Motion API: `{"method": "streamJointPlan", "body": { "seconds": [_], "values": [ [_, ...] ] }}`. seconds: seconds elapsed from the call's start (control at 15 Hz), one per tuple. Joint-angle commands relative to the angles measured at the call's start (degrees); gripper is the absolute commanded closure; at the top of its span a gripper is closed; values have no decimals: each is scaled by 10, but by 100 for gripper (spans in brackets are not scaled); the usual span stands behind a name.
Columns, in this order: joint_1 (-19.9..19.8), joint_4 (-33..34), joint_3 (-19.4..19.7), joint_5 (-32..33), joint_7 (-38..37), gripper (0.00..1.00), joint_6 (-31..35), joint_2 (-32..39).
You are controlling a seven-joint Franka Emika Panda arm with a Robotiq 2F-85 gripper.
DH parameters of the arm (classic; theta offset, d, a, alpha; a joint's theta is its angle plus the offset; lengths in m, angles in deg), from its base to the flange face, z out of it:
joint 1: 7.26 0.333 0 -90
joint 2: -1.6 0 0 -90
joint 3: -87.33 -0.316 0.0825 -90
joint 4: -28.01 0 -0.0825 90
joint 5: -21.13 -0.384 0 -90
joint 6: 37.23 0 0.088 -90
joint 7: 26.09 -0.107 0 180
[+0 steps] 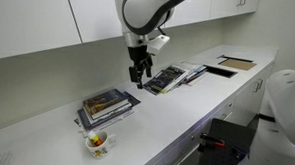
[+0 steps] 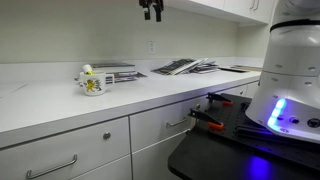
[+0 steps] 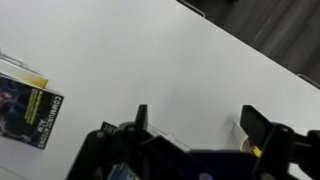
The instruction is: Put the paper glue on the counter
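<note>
The gripper (image 1: 138, 78) hangs above the desk (image 1: 192, 102), jaws wide and empty. The paper glue (image 1: 97, 140) seems to stand in the small cup (image 2: 93, 85), well apart. I judge it light, stiff, smooth; pinch its upper body across

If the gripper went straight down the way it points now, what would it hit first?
Probably bare counter: the wrist view shows only white worktop ahead of the open gripper, with a book off to one side. Depth is hard to judge.
</note>
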Motion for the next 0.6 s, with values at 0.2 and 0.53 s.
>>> {"method": "streamJointPlan", "body": {
  "seconds": [0.2, 0.53],
  "values": [
    [42, 26, -27, -10, 31, 0, 182, 133],
    [59, 95, -53, -9, 27, 0, 278, 282]
  ]
}}
